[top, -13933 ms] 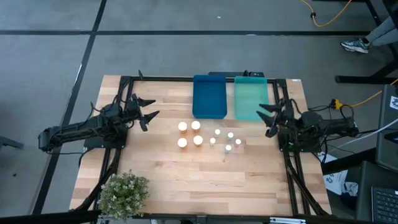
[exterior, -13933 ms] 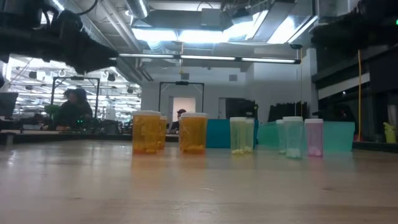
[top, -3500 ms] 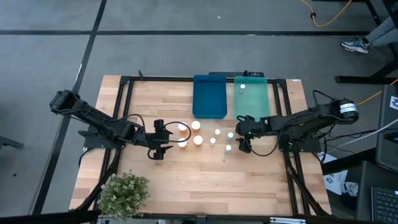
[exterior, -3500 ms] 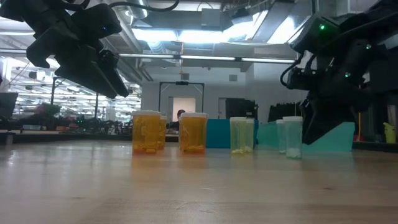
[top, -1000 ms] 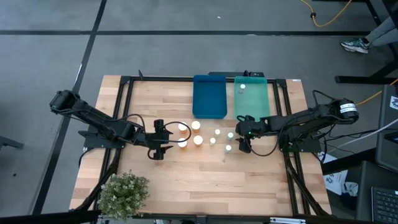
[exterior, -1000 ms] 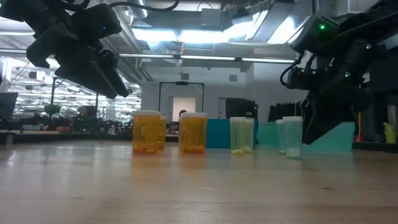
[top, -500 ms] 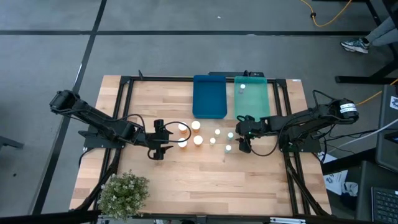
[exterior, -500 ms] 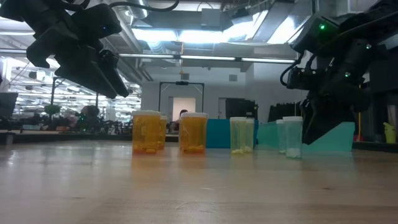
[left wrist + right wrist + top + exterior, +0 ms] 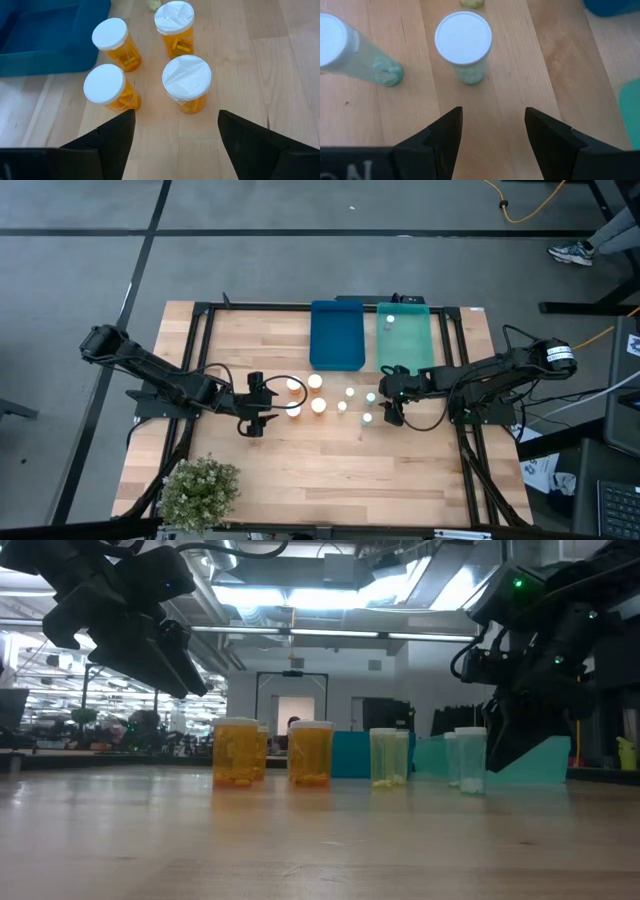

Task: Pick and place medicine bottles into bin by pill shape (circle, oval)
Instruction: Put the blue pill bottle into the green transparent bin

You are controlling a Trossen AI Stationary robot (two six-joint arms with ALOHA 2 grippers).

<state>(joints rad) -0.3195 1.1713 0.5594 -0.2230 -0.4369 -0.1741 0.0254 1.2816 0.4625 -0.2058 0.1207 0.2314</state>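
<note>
Four amber bottles stood in a tight square near the middle of the table, just on the near side of the dark blue tray. To their right, four pale bottles stood in a loose cluster, and a fifth pale bottle sat at the far end of the teal tray. The left gripper hovered just left of the amber group, its fingers spread wide and empty, the nearest amber bottle lying ahead of the gap. The right gripper hung just right of the pale cluster, also wide and holding nothing, with one pale bottle ahead of it. A potted plant stood at the table's near left corner.
</note>
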